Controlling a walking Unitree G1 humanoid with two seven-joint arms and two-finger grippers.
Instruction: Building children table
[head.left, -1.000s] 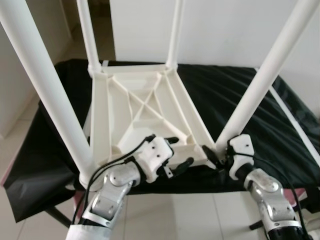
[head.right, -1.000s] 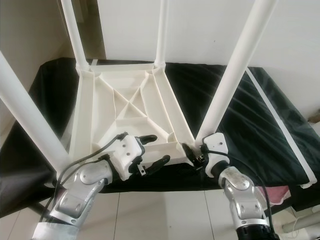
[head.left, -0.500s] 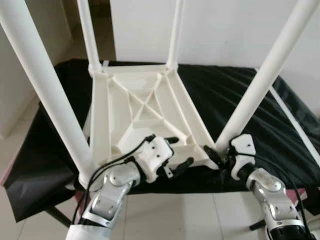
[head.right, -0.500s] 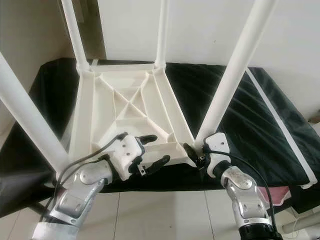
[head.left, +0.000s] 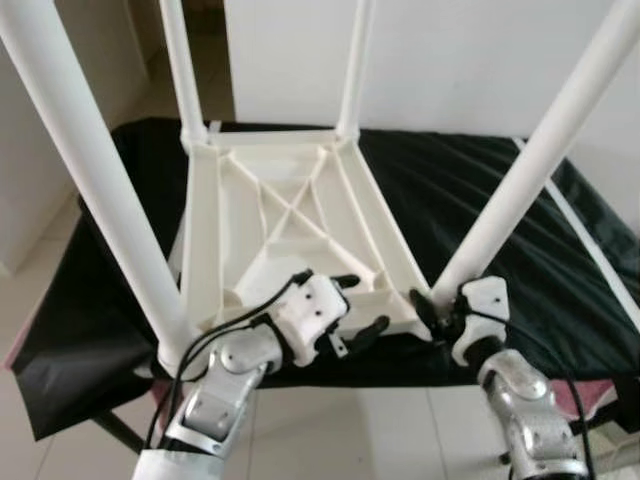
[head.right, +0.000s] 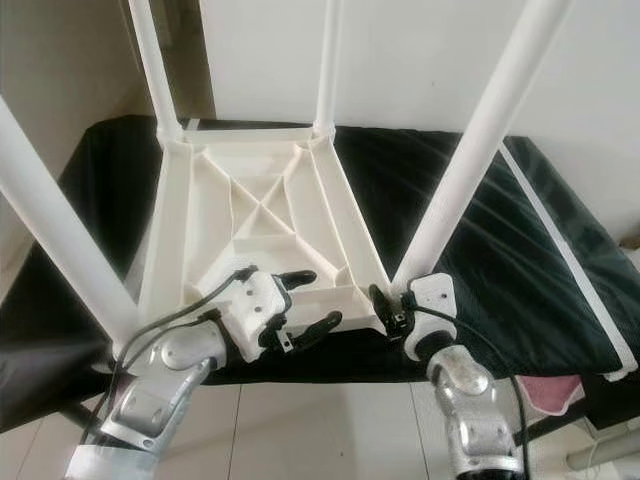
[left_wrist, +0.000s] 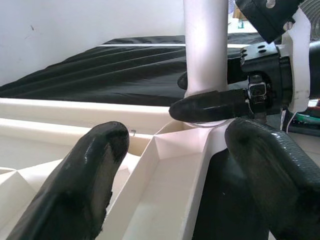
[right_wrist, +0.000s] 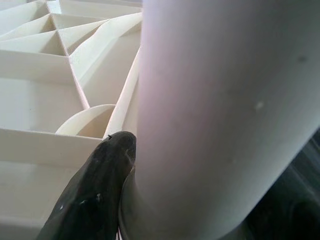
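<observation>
While the upturned table top (head.left: 290, 225) lies on the black cloth (head.left: 470, 200) with four legs up, the right gripper (head.right: 392, 312), clamped at the near right leg (head.right: 470, 160) base, should press squarely as the open left gripper (head.left: 350, 305) hovers over the near rim.

A black cloth (head.left: 500, 200) drapes the tabletop before me. Behind it rises a plain white wall (head.left: 460, 60). Below its near edge lies a pale tiled floor (head.left: 350, 430), evenly lit by daylight.
</observation>
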